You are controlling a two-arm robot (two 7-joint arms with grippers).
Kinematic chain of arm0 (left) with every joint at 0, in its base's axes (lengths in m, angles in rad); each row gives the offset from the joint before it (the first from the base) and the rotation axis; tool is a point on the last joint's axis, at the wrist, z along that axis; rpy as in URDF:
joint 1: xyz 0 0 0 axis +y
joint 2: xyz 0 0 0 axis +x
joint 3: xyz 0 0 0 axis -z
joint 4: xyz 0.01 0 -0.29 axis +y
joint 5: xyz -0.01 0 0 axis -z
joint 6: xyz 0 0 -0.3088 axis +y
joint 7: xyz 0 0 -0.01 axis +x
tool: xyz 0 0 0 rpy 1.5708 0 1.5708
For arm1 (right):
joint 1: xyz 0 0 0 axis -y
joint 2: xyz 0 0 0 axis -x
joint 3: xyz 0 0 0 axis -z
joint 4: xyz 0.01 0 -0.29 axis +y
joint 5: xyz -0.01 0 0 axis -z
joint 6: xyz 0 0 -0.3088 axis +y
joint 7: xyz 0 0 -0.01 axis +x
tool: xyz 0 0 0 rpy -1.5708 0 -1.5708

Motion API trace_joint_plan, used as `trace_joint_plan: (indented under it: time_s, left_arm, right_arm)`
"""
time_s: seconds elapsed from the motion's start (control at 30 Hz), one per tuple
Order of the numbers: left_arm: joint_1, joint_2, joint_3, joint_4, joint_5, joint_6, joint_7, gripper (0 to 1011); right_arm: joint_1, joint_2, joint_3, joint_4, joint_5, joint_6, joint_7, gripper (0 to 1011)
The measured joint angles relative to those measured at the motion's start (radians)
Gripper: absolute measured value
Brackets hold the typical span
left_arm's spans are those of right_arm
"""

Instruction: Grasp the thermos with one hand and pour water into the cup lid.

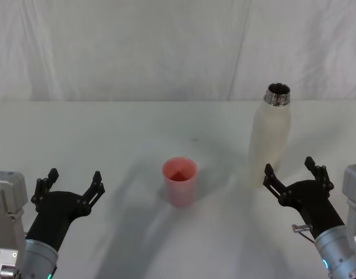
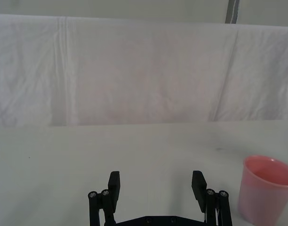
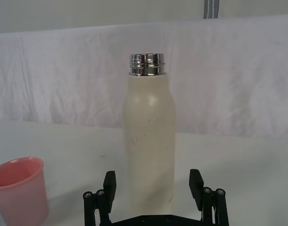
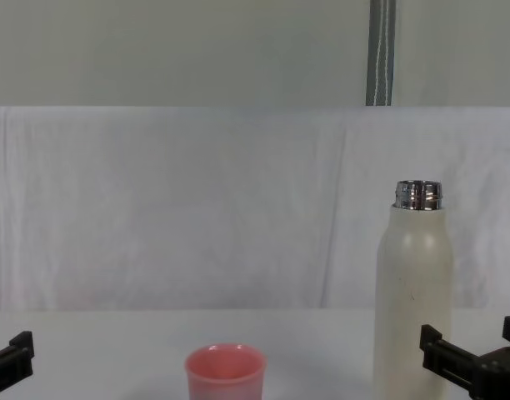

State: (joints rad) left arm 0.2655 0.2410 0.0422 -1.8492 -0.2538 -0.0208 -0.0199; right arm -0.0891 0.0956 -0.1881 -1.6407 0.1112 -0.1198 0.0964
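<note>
The cream-white thermos (image 1: 270,138) (image 3: 149,146) (image 4: 412,300) stands upright at the right of the white table, its steel neck uncapped. My right gripper (image 1: 293,169) (image 3: 153,183) is open just in front of the thermos base, its fingers apart and not touching the bottle. The pink cup lid (image 1: 180,181) (image 2: 268,189) (image 3: 19,190) (image 4: 225,374) stands upright at the table's middle, to the left of the thermos. My left gripper (image 1: 74,179) (image 2: 156,186) hangs open near the front left, well apart from the cup lid, holding nothing.
A white cloth hangs as a backdrop behind the table. A grey vertical post (image 4: 381,52) rises behind the backdrop. Bare tabletop lies between the cup lid and the thermos.
</note>
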Motion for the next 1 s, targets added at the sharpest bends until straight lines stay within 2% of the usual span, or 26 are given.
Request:
trace_joint_plan:
  time_s: [0.53, 1.0]
  left_arm:
    - [0.0, 0.0, 0.0, 0.0, 0.0, 0.0, 0.0, 1001]
    - [0.0, 0.0, 0.0, 0.0, 0.0, 0.0, 0.0, 1001]
  right_arm:
    - [0.08, -0.022, 0.006, 0.092, -0.02, -0.021, 0.033, 1002]
    - [0.121, -0.033, 0.014, 0.142, -0.001, -0.04, 0.056, 1002]
